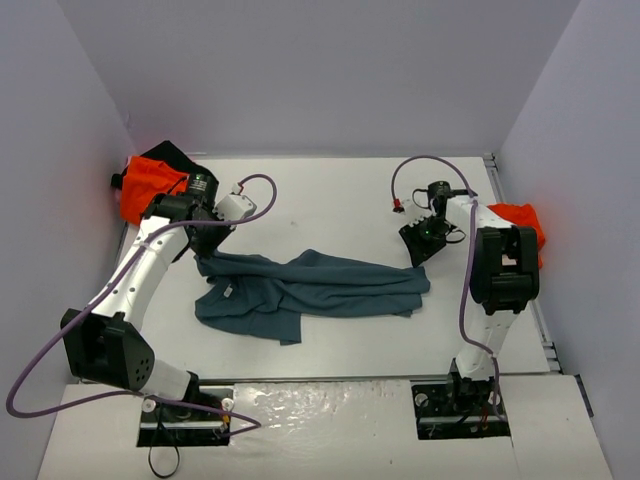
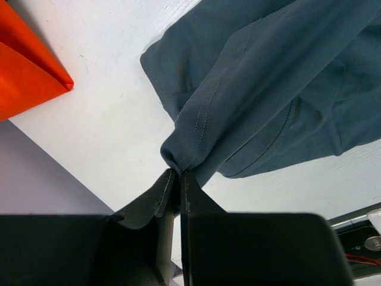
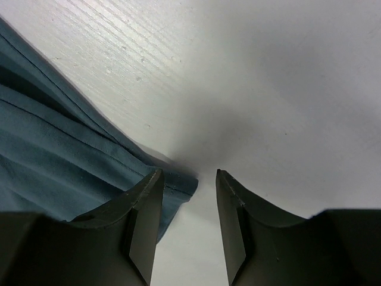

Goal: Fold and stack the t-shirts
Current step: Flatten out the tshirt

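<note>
Left gripper [image 2: 180, 179] clamped on a bunched edge of the slate-blue t-shirt [image 1: 320, 288] — shirt lies crumpled mid-way across the table [image 1: 340, 190], between the arms. Right gripper [image 3: 189, 179] has jaws apart over the table, shirt corner just beside one jaw. Orange t-shirt [image 1: 150, 192] and black t-shirt [image 1: 170, 153] sit at the far-left corner — second orange t-shirt [image 1: 515, 215] at the right edge.

A matte white table [image 1: 335, 195] sits boxed in by pale lilac walls [image 1: 320, 70] at the back and on both sides, with a glossy white board [image 1: 330, 425] lying across its near edge.
</note>
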Robot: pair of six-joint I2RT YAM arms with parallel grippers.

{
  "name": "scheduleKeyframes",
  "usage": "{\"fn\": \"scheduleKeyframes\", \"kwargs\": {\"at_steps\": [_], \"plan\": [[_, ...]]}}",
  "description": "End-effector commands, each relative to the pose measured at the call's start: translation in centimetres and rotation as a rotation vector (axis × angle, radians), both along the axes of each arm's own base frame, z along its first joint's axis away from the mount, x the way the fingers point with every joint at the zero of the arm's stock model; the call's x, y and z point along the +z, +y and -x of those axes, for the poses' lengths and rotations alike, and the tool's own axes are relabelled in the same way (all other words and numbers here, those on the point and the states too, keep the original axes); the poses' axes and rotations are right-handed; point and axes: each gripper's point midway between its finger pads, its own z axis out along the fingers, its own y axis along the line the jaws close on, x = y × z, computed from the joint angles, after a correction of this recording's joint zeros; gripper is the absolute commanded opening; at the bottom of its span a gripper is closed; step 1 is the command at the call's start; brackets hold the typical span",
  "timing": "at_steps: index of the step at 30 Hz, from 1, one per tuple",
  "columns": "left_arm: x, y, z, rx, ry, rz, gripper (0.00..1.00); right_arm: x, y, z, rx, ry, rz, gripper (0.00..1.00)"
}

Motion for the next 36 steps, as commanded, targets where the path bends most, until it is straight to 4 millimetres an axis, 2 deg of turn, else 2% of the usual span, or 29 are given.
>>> {"fn": "scheduleKeyframes", "kwargs": {"at_steps": [1,5,12,18,33,36], "plan": [[2.1,0.1,-0.8,0.017,-0.079,-0.001,0.0,0.0,0.0,0.9,0.025,0.029,-0.004,0.38],[2.1,0.1,-0.7,0.016,-0.078,-0.003,0.0,-0.4,-0.3,1.9,0.028,0.054,0.001,0.39],[2.1,0.3,-0.8,0.02,-0.082,-0.008,0.0,0.2,-0.6,3.0,0.038,0.047,-0.008,0.39],[2.1,0.2,-0.9,0.021,-0.081,-0.01,0.0,1.3,-0.7,1.9,0.017,0.009,-0.028,0.39],[2.1,0.5,-1.1,0.029,-0.088,-0.024,0.0,3.0,-0.9,1.4,0.015,-0.031,-0.036,0.39],[2.2,0.5,-1.1,0.029,-0.092,-0.025,0.0,4.2,-0.2,1.0,0.019,-0.064,-0.073,0.38]]}}
